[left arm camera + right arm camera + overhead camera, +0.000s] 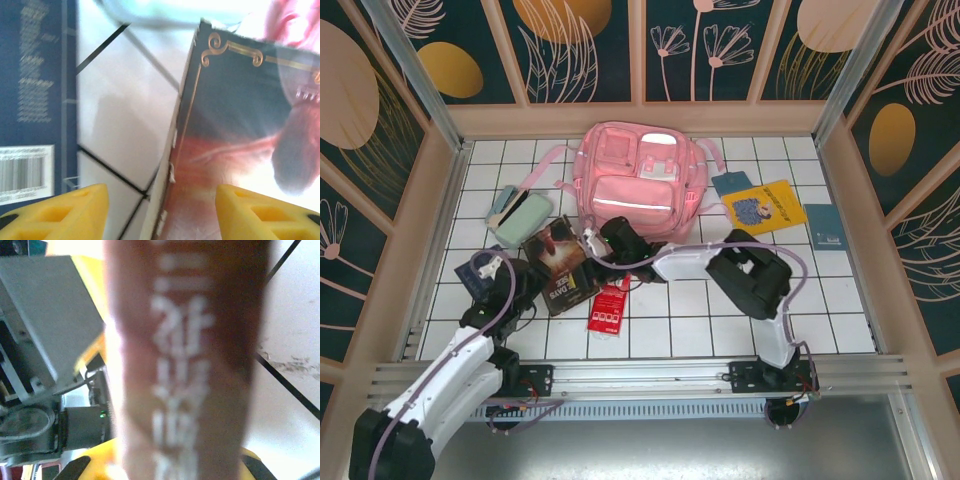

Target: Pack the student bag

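From above, the bag [632, 180] lies flat at the middle of the far edge of the tabletop [700, 320], front pockets up. A mint case [525, 215] lies toward the left edge, and a yellow book [760, 207] just right of the bag. The right gripper [592, 240] sits just before the bag's near edge, at the right edge of a dark book [560, 265]. The left gripper [492, 266] hangs over a navy book [478, 272] near the left edge, and a red packet [608, 305] lies just nearside of the dark book. In the left wrist view the left gripper [160, 210] has its yellow fingers [70, 212] spread wide with nothing between them but white tile and the dark book's [240, 150] edge; the navy book [35, 90] lies to the left. In the right wrist view the right gripper [170, 465] is narrow, clamped on the dark book [185, 365], which stands blurred between its fingers
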`<state>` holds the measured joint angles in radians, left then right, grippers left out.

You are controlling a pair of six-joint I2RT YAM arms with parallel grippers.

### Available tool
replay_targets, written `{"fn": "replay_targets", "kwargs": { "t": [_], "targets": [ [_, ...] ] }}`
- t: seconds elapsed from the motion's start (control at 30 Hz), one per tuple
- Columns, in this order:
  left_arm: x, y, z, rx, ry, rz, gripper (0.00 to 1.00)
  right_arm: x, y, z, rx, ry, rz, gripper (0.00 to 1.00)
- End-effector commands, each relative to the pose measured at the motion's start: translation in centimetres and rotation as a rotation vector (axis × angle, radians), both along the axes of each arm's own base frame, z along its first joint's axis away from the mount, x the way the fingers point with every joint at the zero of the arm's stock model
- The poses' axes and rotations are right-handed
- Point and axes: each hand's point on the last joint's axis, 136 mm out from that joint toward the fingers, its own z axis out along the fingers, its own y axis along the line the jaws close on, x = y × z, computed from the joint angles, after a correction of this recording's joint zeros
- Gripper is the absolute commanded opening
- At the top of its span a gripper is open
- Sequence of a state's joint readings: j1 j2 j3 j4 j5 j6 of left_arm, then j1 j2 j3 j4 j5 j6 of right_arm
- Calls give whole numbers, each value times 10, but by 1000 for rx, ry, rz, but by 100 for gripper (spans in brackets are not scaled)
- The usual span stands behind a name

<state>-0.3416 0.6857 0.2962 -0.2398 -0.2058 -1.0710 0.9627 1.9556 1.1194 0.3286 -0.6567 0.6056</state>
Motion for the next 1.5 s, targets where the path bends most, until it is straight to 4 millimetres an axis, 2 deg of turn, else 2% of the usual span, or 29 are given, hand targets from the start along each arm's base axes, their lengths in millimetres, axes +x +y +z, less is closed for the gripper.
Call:
{"fn": "replay_targets", "kwargs": {
  "t": [0.0, 0.13, 0.37, 0.43, 0.57, 0.73, 0.83, 0.97, 1.03, 1.1, 1.17, 1.23, 1.33, 1.47],
  "targets": [
    [6, -7, 35, 34, -55, -70, 59, 28, -15, 73, 171, -163, -94, 0],
    [22, -20, 62, 47, -94, -142, 59, 44, -57, 93, 185, -226, -220, 0],
    [54, -63, 82, 78, -124, -283, 55, 71, -147, 115, 174, -321, -497, 0],
    [62, -85, 85, 104, -120, -337, 55, 77, -174, 120, 166, -347, -576, 0],
    [77, -131, 85, 118, -111, -450, 53, 83, -217, 118, 116, -370, -690, 0],
    [92, -193, 67, 192, -66, -598, 50, 85, -264, 115, 108, -372, -811, 0],
    [100, -222, 50, 213, -22, -665, 45, 82, -279, 113, 106, -370, -842, 0],
    [105, -244, 30, 200, 10, -707, 45, 80, -286, 108, 107, -363, -857, 0],
    [107, -246, 18, 206, 38, -703, 45, 80, -288, 105, 113, -357, -862, 0],
    [103, -246, -2, 213, 93, -716, 44, 80, -289, 102, 111, -349, -862, 0],
    [98, -242, -14, 218, 123, -709, 44, 80, -290, 101, 112, -349, -866, 0],
    [95, -235, -18, 234, 129, -694, 44, 80, -291, 99, 115, -349, -866, 0],
    [93, -235, -16, 225, 123, -696, 44, 81, -293, 97, 113, -343, -872, 0],
    [81, -233, -35, 189, 168, -697, 44, 81, -294, 95, 116, -337, -877, 0]
  ]
}}
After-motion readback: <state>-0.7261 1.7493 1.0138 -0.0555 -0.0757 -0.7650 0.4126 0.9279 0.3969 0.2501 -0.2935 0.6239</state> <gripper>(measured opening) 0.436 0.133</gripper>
